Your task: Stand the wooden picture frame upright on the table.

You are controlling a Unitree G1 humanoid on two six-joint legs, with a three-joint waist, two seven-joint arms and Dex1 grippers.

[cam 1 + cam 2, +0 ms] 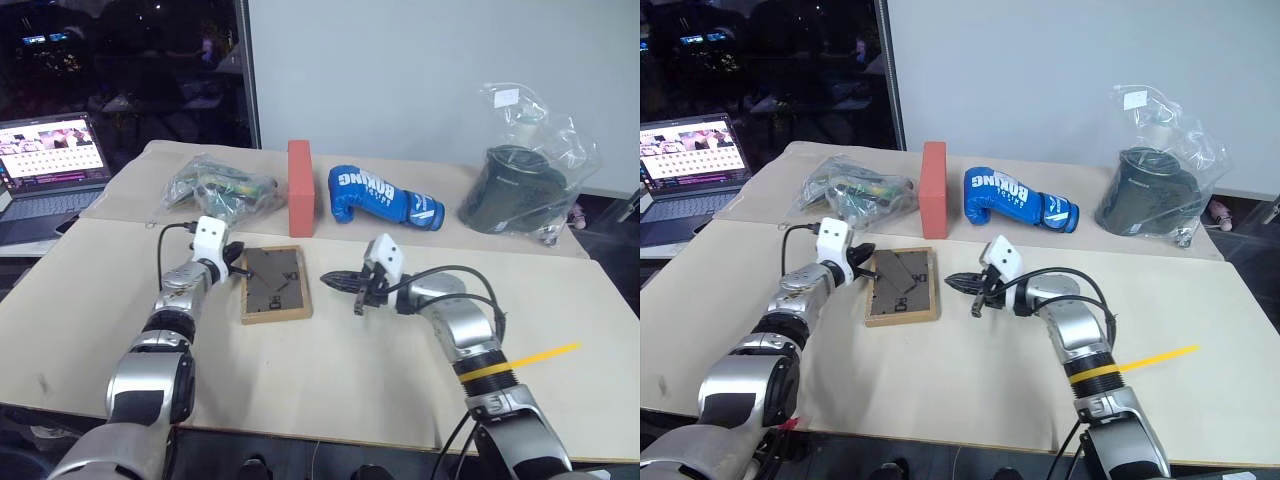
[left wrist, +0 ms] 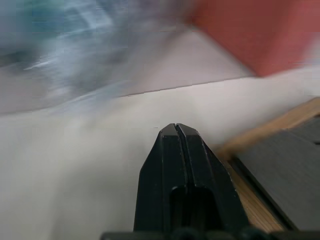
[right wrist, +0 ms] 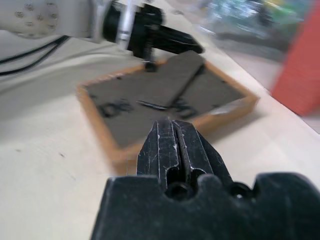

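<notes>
You can see the small wooden picture frame [image 1: 275, 284], light wood around a dark grey back, lying flat and face down on the wide pale beige table [image 1: 330, 370]. Its fold-out stand lies flat against the back. The frame sits on the near board, just in front of the seam where the two boards meet.

Your left gripper [image 1: 240, 268] is at the frame's left edge, near the far corner. Its two black fingers [image 2: 176, 150] are pressed tight together and hold nothing. I cannot tell if the tips touch the wood.

Your right gripper [image 1: 334, 278] hangs just to the right of the frame, pointing at it, with a small gap between. Its fingers [image 3: 172, 145] are pressed together too, and it has nothing in it.

On the far board you have a tall red-orange brick block [image 1: 300, 188] standing up, right behind the frame. Beside it lies a blue boxing glove [image 1: 383, 197]. A clear bag of small things [image 1: 222, 190] is to the left, and a dark round pot in a clear bag [image 1: 520, 180] is far to the right.
</notes>
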